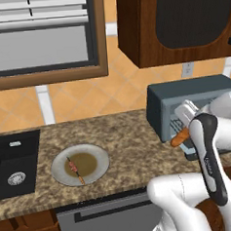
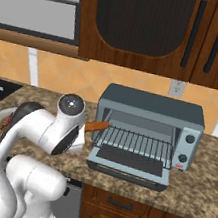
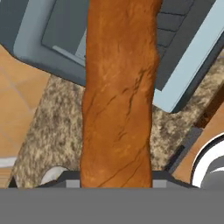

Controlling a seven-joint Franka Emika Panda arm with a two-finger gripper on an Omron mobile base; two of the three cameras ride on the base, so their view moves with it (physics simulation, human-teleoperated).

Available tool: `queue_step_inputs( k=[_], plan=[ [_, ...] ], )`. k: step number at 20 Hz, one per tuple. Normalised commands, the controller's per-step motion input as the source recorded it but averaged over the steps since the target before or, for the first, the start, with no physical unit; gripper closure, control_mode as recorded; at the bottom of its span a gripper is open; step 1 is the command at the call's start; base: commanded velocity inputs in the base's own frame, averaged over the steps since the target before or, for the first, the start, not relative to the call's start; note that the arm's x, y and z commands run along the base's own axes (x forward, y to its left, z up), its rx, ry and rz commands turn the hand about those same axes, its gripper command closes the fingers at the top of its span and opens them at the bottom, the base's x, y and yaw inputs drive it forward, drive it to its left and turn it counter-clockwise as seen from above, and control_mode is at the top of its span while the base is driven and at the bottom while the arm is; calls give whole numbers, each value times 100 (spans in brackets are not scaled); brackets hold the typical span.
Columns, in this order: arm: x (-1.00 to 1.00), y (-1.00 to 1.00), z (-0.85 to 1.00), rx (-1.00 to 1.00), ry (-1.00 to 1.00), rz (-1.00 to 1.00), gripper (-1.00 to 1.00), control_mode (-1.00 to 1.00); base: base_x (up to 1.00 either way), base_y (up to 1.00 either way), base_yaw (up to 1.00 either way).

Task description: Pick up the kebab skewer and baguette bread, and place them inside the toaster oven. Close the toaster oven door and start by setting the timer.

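My gripper (image 3: 116, 180) is shut on the baguette bread (image 3: 118, 100), an orange-brown loaf running up the hand view. The loaf (image 2: 97, 126) pokes out toward the left edge of the toaster oven (image 2: 152, 104) mouth, just above the front of the wire rack (image 2: 136, 141). The toaster oven door (image 2: 130, 160) lies dropped open and flat. From the left base view the baguette bread (image 1: 179, 138) hangs in front of the toaster oven (image 1: 184, 90), below the white hand. The kebab skewer (image 1: 75, 170) lies on a grey plate (image 1: 98, 155) to the left.
A dark sink (image 1: 16, 163) is set into the counter left of the plate. Two knobs (image 2: 191, 139) sit on the oven's right panel. Wooden wall cabinets hang above the oven. The speckled counter runs between plate and oven.
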Motion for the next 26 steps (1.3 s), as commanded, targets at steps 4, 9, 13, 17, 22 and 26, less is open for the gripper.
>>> queue_step_inputs(
  k=[4,9,13,17,22,26],
  plan=[
    [24,-100,49,12,0,-26,100,-100,0,0,0],
    [24,-77,5,9,0,-22,100,-100,0,0,0],
    [46,-61,-9,7,0,-24,100,-100,0,0,0],
    [42,-36,-22,9,0,-21,100,-100,0,0,0],
    [25,-26,-36,15,-2,-9,100,-100,0,0,0],
    [51,-13,-11,11,0,0,100,-100,0,0,0]
  ],
)
